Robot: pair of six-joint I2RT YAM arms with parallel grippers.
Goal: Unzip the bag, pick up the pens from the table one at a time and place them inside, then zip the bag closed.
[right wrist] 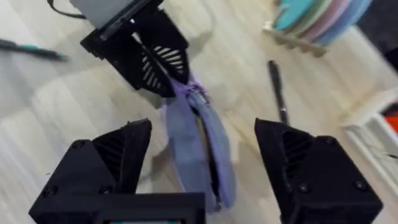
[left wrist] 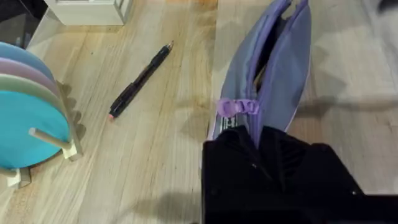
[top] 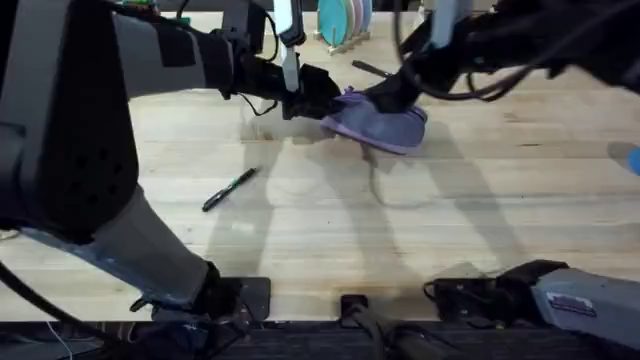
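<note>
The lavender bag [top: 385, 125] lies at the far middle of the table [top: 330, 230], its zipper partly open in the left wrist view, where the bag [left wrist: 280, 68] shows a purple zipper pull [left wrist: 237, 107]. My left gripper [top: 310, 97] is shut on the bag's left end, seen close as the left gripper [left wrist: 261, 142]. My right gripper [top: 392, 97] hovers open over the bag [right wrist: 199, 149], its fingers [right wrist: 118, 155] wide apart. One black pen [top: 230, 188] with a green mark lies on the near left. A second pen [top: 370, 68] lies behind the bag, and is the pen [left wrist: 140, 81] in the left wrist view.
A wooden rack of coloured discs [top: 343, 22] stands at the table's far edge, behind the bag. A white rack [left wrist: 87, 9] stands beside it. A blue object [top: 628, 158] sits at the right edge. Bare wood lies between the bag and the arm bases.
</note>
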